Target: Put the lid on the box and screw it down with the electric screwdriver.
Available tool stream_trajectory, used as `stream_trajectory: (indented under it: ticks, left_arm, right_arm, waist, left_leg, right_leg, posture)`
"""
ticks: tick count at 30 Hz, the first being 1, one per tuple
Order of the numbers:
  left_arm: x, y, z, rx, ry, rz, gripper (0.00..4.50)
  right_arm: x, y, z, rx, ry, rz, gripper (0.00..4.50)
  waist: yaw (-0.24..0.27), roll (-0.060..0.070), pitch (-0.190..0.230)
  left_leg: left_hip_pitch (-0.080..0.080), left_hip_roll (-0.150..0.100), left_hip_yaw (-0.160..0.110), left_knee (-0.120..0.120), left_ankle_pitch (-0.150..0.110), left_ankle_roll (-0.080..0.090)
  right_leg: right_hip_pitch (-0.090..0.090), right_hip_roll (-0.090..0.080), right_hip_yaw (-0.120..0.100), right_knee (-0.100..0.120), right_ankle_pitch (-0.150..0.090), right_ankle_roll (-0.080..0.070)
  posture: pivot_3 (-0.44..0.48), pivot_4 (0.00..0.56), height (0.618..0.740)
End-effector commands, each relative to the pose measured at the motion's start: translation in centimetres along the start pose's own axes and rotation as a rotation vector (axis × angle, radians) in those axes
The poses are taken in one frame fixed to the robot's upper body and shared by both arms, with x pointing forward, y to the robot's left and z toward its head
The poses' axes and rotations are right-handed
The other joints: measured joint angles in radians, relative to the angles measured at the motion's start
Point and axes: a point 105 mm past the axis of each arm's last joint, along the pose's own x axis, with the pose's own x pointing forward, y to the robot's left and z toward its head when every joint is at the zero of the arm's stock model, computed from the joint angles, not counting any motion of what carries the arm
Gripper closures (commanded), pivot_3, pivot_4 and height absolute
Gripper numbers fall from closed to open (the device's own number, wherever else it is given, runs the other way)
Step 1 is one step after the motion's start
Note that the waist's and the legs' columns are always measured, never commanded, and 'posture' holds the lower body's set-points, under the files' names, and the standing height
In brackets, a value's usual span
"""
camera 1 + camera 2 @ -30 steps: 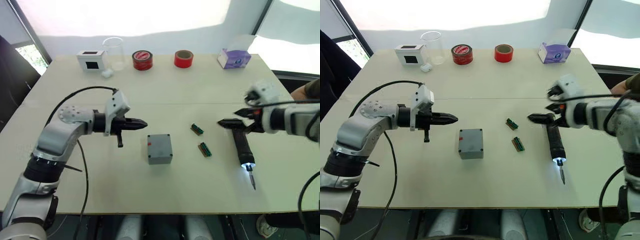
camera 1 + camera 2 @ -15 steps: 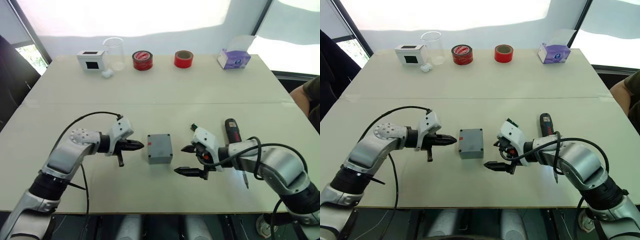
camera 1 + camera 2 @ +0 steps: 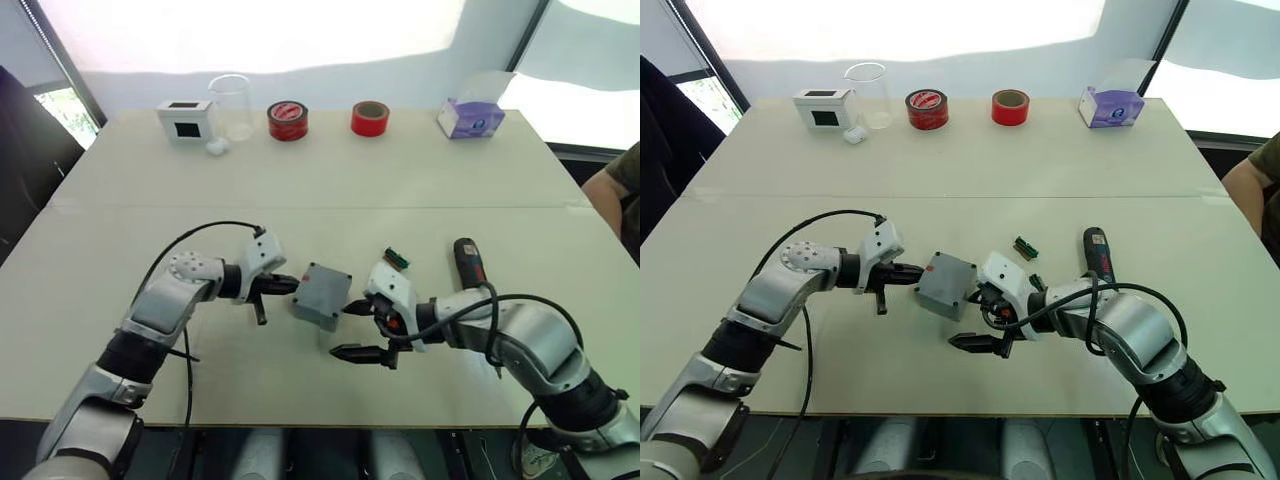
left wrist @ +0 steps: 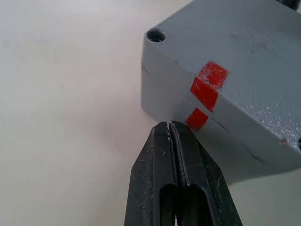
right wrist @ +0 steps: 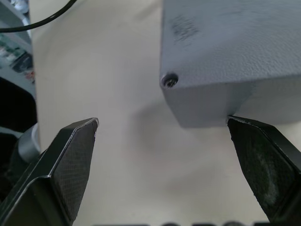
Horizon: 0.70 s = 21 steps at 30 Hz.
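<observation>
Right now the grey box (image 3: 322, 296) sits near the middle of the pale table (image 3: 330, 180), turned askew and tilted, with its lid (image 4: 244, 52) already lying on top; red marks run across the seam between lid and body, and a screw hole shows at the lid's corner. The left gripper (image 3: 288, 285) points in from the box's 9 o'clock side, its two black fingers pressed flat together, their tip just at the box's side wall beside the red marks. The right gripper (image 3: 353, 330) comes in from about 4 o'clock with its jaws spread wide: one finger touches the box's near edge, the other hangs over bare table toward the front. The electric screwdriver (image 3: 468, 265) lies flat on the table out at 3 o'clock from the box, apart from both grippers. A small green bit holder (image 3: 396, 259) rests between box and screwdriver. Along the far edge, at 12 o'clock, stand a white box with a black window (image 3: 186, 120), a clear beaker (image 3: 232, 105), two red tape rolls (image 3: 287, 120) and a purple tissue pack (image 3: 470, 117).
</observation>
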Motion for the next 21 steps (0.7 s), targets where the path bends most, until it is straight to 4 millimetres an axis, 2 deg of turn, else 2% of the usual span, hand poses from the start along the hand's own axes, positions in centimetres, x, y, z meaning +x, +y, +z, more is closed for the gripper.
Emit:
stream_trajectory:
  ticks: [1,5,8,10,14,17,19,21]
  left_arm:
    - [0.0,1.5,0.7,0.062,0.003,0.075,4.5]
    - [-1.1,1.9,0.2,0.054,0.015,0.1,4.5]
    - [-2.2,1.2,-0.2,0.015,0.022,0.067,4.5]
    - [-3.1,-0.4,-1.1,-0.017,0.05,-0.004,4.5]
    - [-4.1,-3.5,-1.8,-0.052,0.092,-0.119,4.5]
    - [-4.2,-4.2,-1.9,-0.055,0.106,-0.139,4.5]
    - [-3.6,-4.8,-2.0,-0.061,0.102,-0.153,4.5]
    - [-2.3,-4.4,-1.3,-0.045,0.066,-0.11,4.5]
  right_arm:
    - [-0.8,0.6,0.8,-0.075,-0.004,0.001,0.02]
    - [-1.8,-0.4,0.6,-0.107,0.021,-0.053,0.02]
    - [-2.4,-1.9,0.9,-0.116,0.01,-0.112,0.02]
    - [-2.6,-3.5,1.2,-0.137,-0.005,-0.166,0.02]
    - [-2.1,-5.1,1.4,-0.165,-0.018,-0.188,0.02]
    - [-1.8,-5.6,1.5,-0.186,-0.027,-0.186,0.02]
    - [-1.2,-5.6,2.1,-0.199,-0.045,-0.168,0.02]
    - [-0.5,-4.6,2.3,-0.214,-0.051,-0.101,0.02]
  waist:
    - [0.003,0.0,0.0]
    - [0.003,0.0,0.0]
    - [0.002,0.0,0.0]
    - [0.0,0.0,0.0]
    - [-0.009,0.0,0.0]
    - [-0.006,0.0,0.0]
    - [-0.007,0.0,0.0]
    - [-0.009,0.0,0.0]
  left_leg:
    - [0.0,0.0,0.0,0.0,0.0,0.0]
    - [0.0,0.0,0.0,0.0,0.0,0.0]
    - [0.0,0.0,0.0,0.0,0.0,0.0]
    - [0.0,0.0,0.0,0.0,0.0,0.0]
    - [0.0,0.0,0.0,0.0,0.0,0.0]
    - [0.0,0.0,0.0,0.0,0.0,0.0]
    - [0.0,0.0,0.0,0.0,0.0,0.0]
    - [0.0,0.0,0.0,0.0,0.0,0.0]
  right_leg:
    - [0.0,0.0,0.0,0.0,0.0,0.0]
    - [0.0,0.0,0.0,0.0,0.0,0.0]
    - [0.0,0.001,0.0,0.0,0.0,0.0]
    - [0.0,0.001,0.0,0.0,0.0,0.0]
    - [0.0,0.0,0.0,0.0,0.0,0.0]
    - [0.0,0.0,0.0,0.0,0.0,0.0]
    - [0.0,0.0,0.0,0.0,0.0,0.0]
    - [0.0,0.0,0.0,0.0,0.0,0.0]
  posture:
    - [0.0,0.15,0.74]
    - [0.0,0.15,0.74]
    - [0.0,0.15,0.74]
    - [0.0,0.15,0.74]
    - [0.0,0.15,0.74]
    - [0.0,0.15,0.74]
    - [0.0,0.15,0.74]
    - [0.0,0.15,0.74]
